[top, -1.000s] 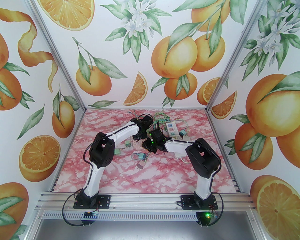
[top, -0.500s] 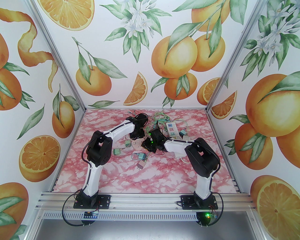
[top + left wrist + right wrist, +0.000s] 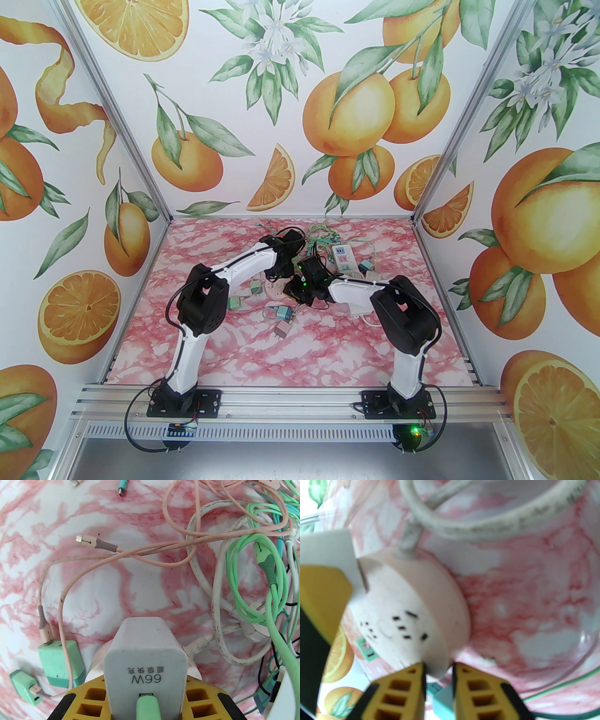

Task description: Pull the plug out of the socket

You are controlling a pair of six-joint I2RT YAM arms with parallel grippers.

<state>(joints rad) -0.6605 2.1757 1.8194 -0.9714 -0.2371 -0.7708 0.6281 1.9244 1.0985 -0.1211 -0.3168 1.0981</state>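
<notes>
The plug (image 3: 145,648) is a white charger block marked 66W, with a green cable in its near end. My left gripper (image 3: 145,691) is shut on it, one yellow finger (image 3: 93,693) on each side. Just beyond it lies the socket (image 3: 412,601), a round pale pink disc with dark slots in its face. My right gripper (image 3: 438,667) is shut on the socket's rim. In the right wrist view the plug (image 3: 325,548) meets the socket's face at the upper left; its prongs are hidden. From above, both grippers meet over the socket (image 3: 276,289) at mid table.
Two mint-green chargers (image 3: 61,662) with pink cables lie left of the plug. A tangle of green, white and pink cables (image 3: 257,573) is spread to the right. A white power strip (image 3: 342,257) sits behind the right arm, and another green charger (image 3: 281,313) lies nearer.
The left arm swung a little to the left and back half a second ago, then returned to about where it was. The right arm and the socket have stayed put.
</notes>
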